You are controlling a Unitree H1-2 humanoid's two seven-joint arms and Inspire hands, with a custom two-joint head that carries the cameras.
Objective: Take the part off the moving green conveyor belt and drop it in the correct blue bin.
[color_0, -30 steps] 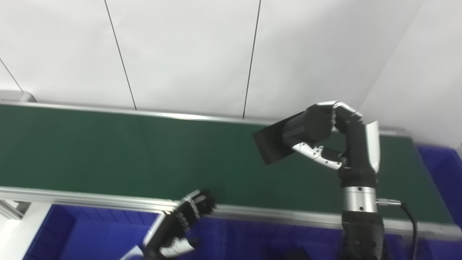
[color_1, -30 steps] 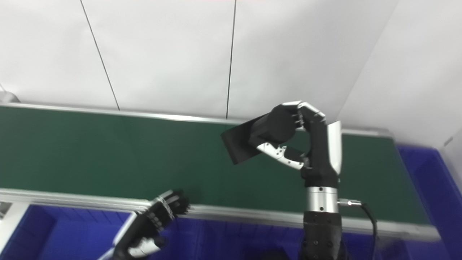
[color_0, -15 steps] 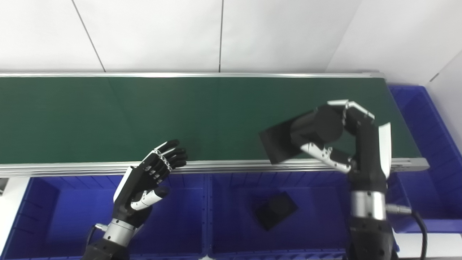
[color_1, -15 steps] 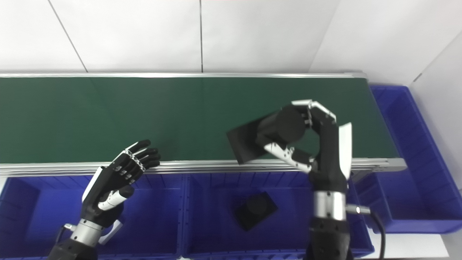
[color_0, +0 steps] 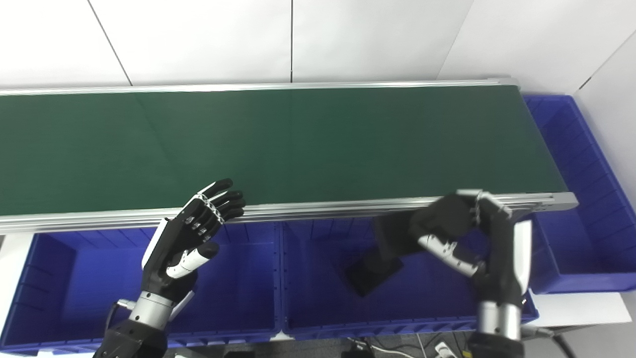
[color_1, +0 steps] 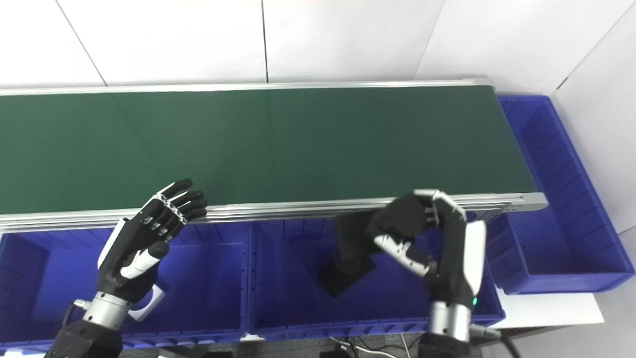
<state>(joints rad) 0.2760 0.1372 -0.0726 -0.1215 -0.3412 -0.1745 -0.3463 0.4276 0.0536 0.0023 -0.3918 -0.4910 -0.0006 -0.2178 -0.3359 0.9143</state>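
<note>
The right hand gripped the part over the middle bin — another part lay directly below; the left hand waited, fingers spread, holding nothing.

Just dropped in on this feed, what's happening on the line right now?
The right hand is holding a black part above the middle blue bin, below the front rail of the green conveyor belt. Another black part already lies in that bin. The held part has not been let go yet. The left hand hangs open over the left blue bin, holding nothing. No parts show on the belt. A third blue bin sits at the belt's right end.
</note>
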